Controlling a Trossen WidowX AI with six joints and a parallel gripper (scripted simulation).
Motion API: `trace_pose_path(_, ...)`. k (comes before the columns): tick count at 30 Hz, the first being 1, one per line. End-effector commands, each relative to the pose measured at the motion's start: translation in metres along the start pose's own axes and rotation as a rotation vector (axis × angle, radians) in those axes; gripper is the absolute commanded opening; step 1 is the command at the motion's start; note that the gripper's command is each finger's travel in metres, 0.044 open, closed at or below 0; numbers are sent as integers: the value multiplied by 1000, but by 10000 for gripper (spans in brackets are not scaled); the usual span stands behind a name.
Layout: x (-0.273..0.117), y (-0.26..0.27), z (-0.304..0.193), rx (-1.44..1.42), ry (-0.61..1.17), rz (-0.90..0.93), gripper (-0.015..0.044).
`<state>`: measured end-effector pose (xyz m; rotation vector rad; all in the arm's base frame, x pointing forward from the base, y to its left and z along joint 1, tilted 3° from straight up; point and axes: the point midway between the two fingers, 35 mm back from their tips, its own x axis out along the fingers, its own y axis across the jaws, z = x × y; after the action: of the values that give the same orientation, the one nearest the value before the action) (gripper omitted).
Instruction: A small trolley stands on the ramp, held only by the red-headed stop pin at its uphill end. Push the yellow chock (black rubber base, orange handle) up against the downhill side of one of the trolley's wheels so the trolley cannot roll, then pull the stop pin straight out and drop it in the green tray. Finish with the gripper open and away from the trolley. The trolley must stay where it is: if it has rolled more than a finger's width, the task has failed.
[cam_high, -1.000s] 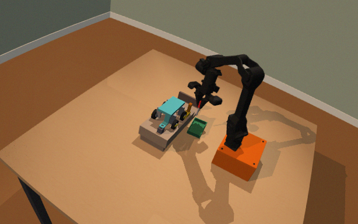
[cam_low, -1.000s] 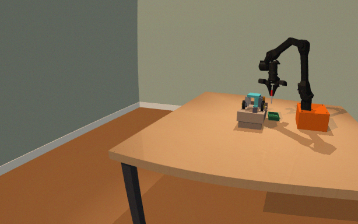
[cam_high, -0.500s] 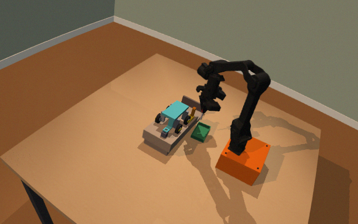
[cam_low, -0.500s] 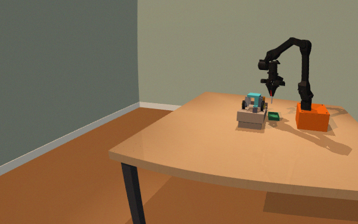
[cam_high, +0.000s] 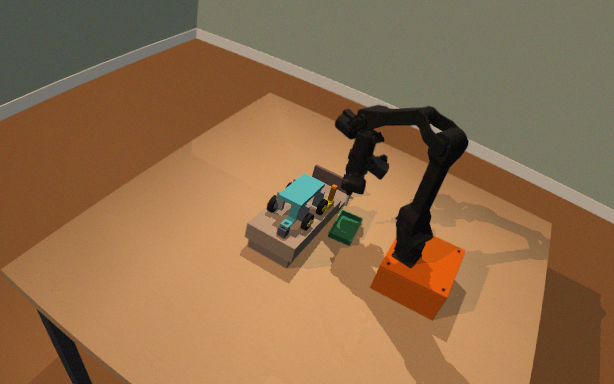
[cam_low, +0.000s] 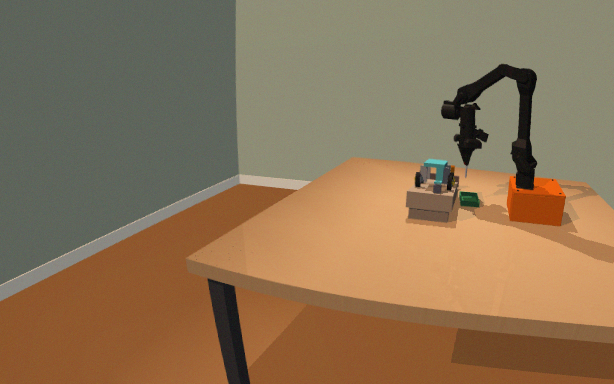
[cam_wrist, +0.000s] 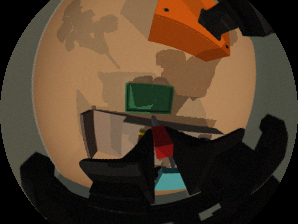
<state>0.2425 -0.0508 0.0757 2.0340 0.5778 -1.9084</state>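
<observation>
My gripper is shut on the red-headed stop pin. The pin's grey shaft points down, above and beside the ramp's edge near the tray. The teal trolley stands on the ramp. The yellow chock, with its orange handle upright, is beside the trolley's tray-side wheel nearest the end wall. Wheel contact is too small to tell. The green tray shows no pin inside.
The orange robot base stands beyond the tray. A raised end wall closes one end of the ramp. The wooden table carries everything.
</observation>
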Motion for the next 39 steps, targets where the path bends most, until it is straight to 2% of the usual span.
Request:
trace_pose_path(1, -1, -2, 0, 123, -3, 30, 0)
trace_pose_path(11, -1, -2, 0, 169, -4, 39, 0)
trace_pose_path(25, 19, -8, 21, 196, -9, 46, 0)
trace_pose_path(34, 42, 1, 22, 194, -20, 198, 0)
trace_pose_path(39, 57, 9, 23, 194, -20, 216, 0)
